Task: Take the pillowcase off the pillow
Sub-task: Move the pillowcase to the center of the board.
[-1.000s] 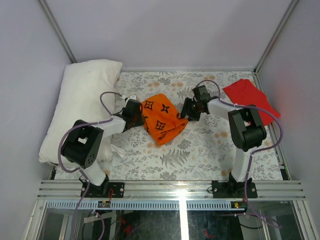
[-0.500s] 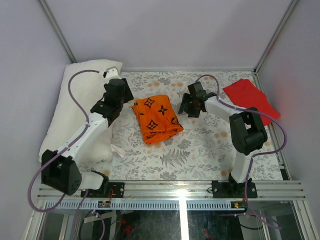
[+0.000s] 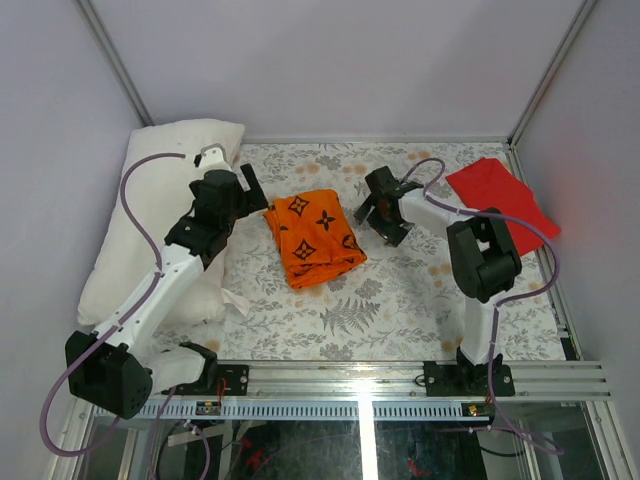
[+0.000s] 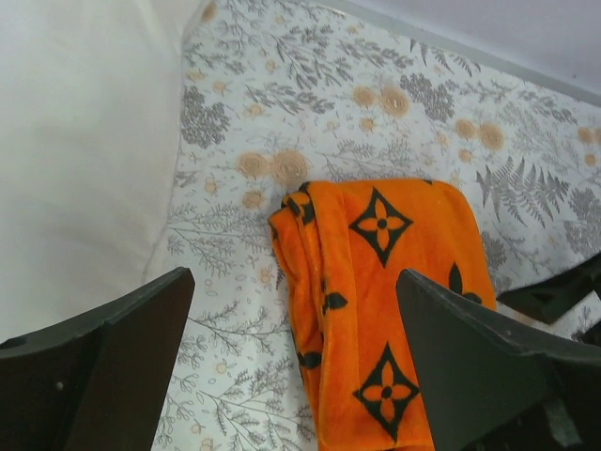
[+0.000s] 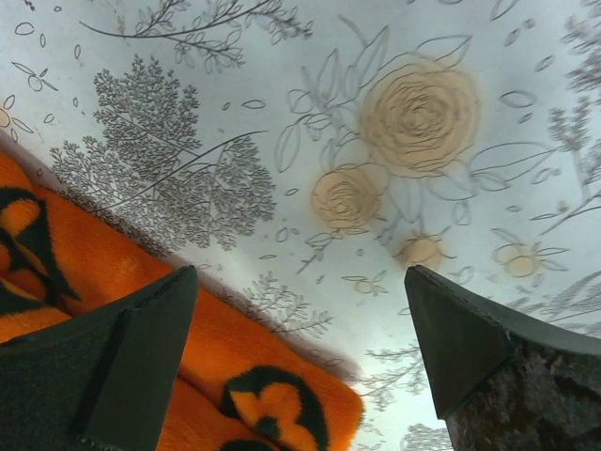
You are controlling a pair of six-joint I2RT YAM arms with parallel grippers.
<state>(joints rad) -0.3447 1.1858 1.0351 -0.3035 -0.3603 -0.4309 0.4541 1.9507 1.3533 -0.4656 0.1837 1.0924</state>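
Note:
The orange pillowcase (image 3: 313, 238) with black motifs lies folded on the floral covering, apart from the pillow. The plump white pillow (image 3: 160, 200) rests along the left wall. My left gripper (image 3: 252, 192) hovers between pillow and pillowcase, open and empty. In the left wrist view the pillowcase (image 4: 385, 301) lies below the gripper (image 4: 293, 282), with the pillow (image 4: 75, 141) at the left. My right gripper (image 3: 368, 210) stands open just right of the pillowcase. In the right wrist view only a corner of the pillowcase (image 5: 75, 263) shows by the left finger, nothing inside the gripper (image 5: 300, 272).
A plain red folded cloth (image 3: 500, 195) lies at the back right corner. The floral table covering (image 3: 400, 290) spreads under everything. Grey walls close the cell on the left, back and right. A white scrap (image 3: 235, 303) sticks out by the pillow's near end.
Both grippers have let go of the pillowcase and opened. The left arm rose and swung back toward the pillow; the right backed off slightly. The pillowcase settled flat.

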